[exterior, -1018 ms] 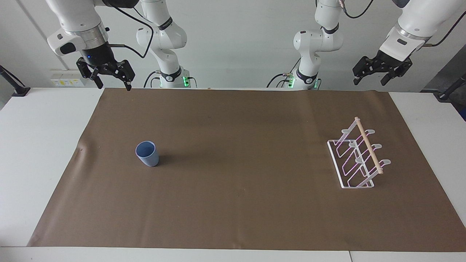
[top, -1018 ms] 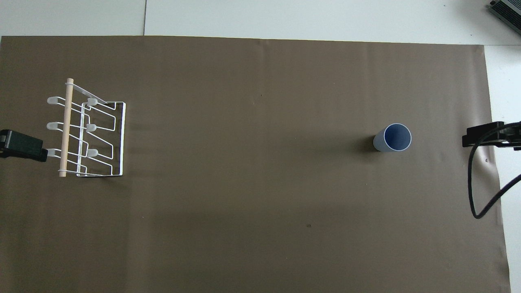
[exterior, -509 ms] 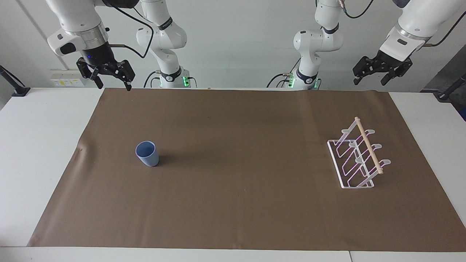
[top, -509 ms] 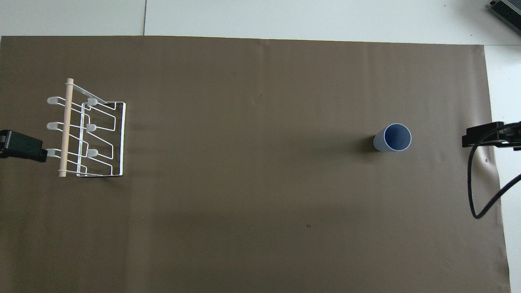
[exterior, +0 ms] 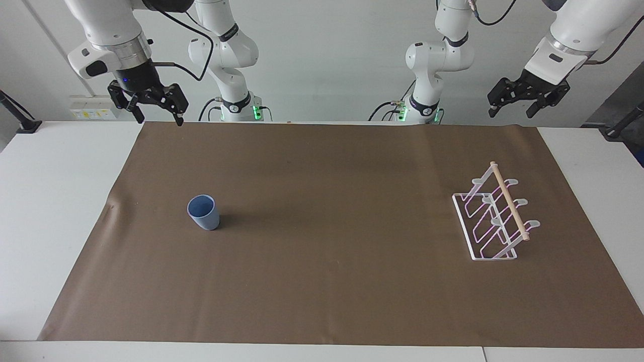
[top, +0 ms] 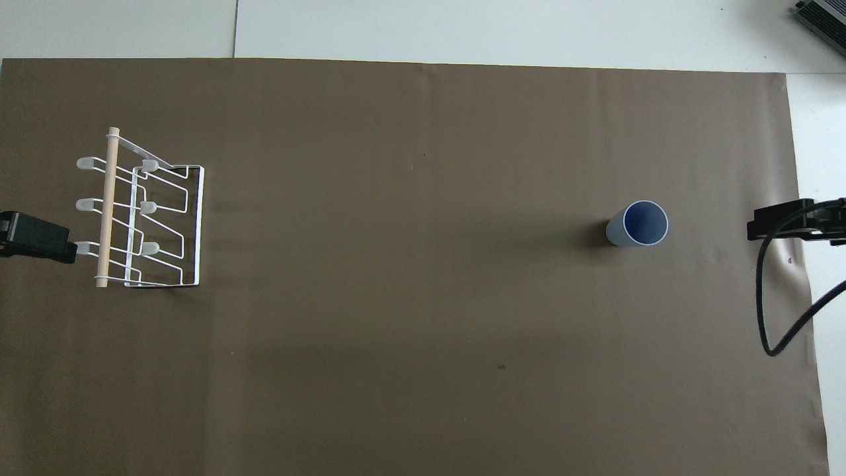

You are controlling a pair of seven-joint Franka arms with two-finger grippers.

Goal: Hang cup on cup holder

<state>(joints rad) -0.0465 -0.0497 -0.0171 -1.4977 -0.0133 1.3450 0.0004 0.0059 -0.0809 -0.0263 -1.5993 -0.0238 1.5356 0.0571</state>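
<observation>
Your right gripper (exterior: 157, 106) hangs wide open and empty, the upright cup (exterior: 204, 212) on the brown mat below it, well apart from the cup holder (exterior: 495, 216) under your waiting, open left gripper (exterior: 513, 103).

White surface (exterior: 60, 211) with a brown mat (exterior: 332, 281) spread across it.
The cup (exterior: 204, 212) stands upright on the mat toward the right arm's end; the rack (exterior: 495, 221) stands on the mat toward the left arm's end, well apart.
</observation>
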